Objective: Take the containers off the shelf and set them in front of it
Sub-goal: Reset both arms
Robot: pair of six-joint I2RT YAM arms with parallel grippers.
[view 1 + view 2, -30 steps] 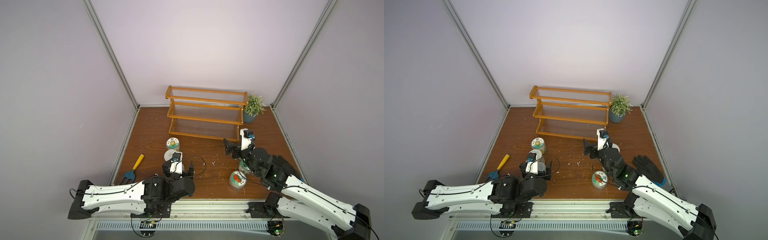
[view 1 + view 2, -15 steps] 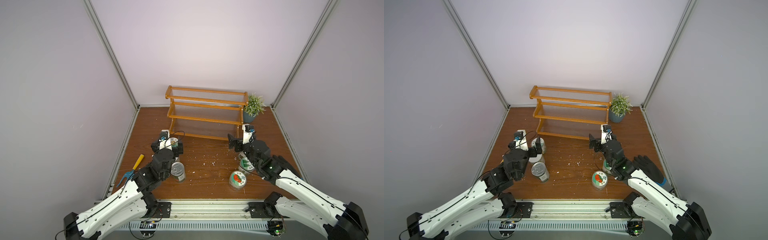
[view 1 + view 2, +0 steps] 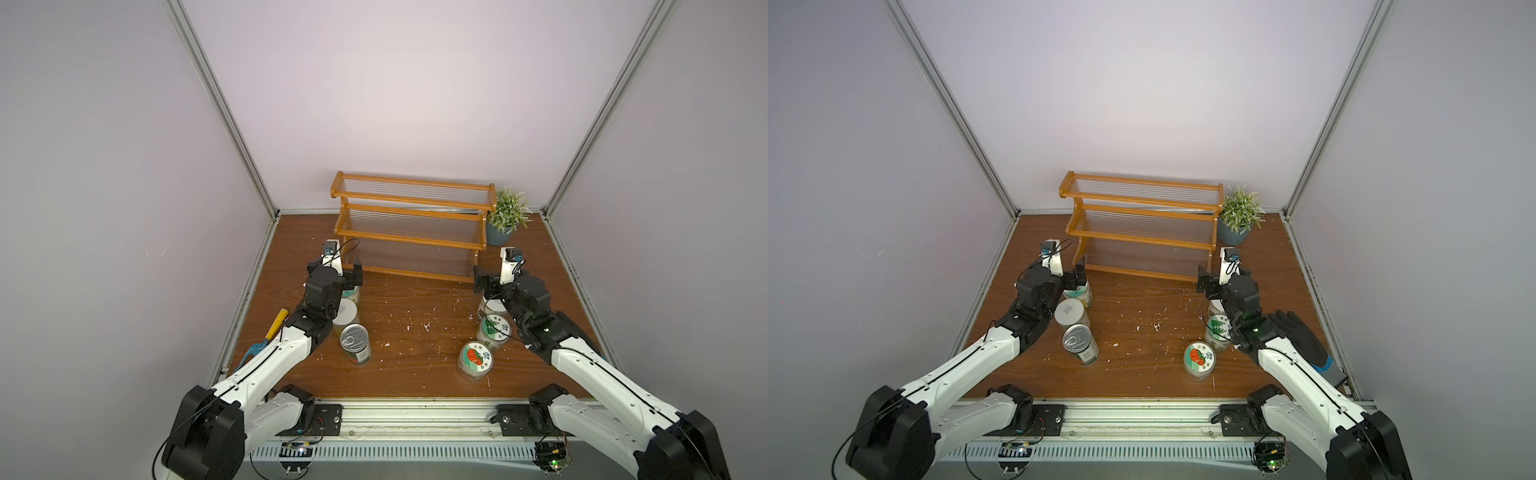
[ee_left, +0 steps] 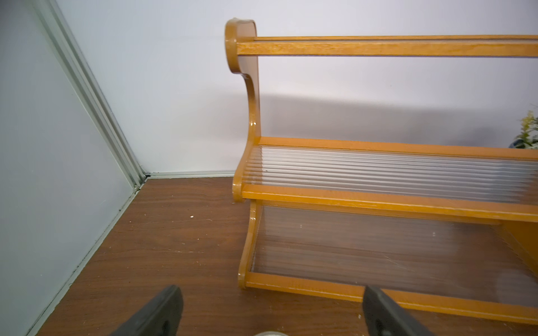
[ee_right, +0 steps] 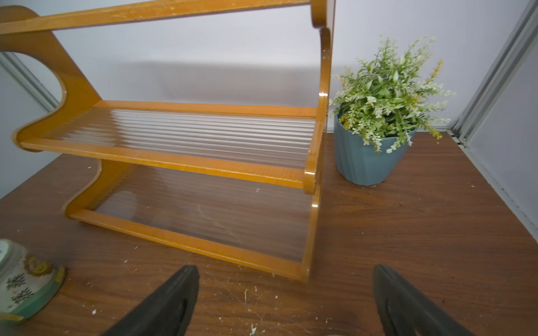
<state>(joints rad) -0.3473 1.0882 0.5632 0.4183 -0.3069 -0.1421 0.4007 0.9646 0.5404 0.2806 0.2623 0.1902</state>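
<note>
Your left arm covers most of the clear teal-lidded jar (image 3: 353,294) nearest the orange-brown wooden three-tier shelf with clear ribbed panels (image 3: 409,230). The left wrist view catches only a blurred grey sliver at the frame's edge. Your right arm hides much of the rearmost right jar (image 3: 490,306).

All six containers stand on the brown wood-grain tabletop (image 3: 415,307) in front of the shelf. At 8 o'clock are the teal-lidded jar, a plain white-lidded jar (image 3: 345,312) and a pull-tab metal can (image 3: 354,337). At 4 o'clock are the rearmost right jar, a green-leaf-labelled jar (image 3: 494,328) and a tomato-labelled jar (image 3: 475,357).

The left gripper (image 4: 272,293) and right gripper (image 5: 285,270) both gape wide and hold nothing.

A grey-blue potted plant (image 3: 498,236) sits at the shelf's 3 o'clock end. A yellow-handled trowel (image 3: 277,322) lies at 9 o'clock, its blade partly under your left arm. A black glove (image 3: 1298,334) shows beside your right arm in a top view.
</note>
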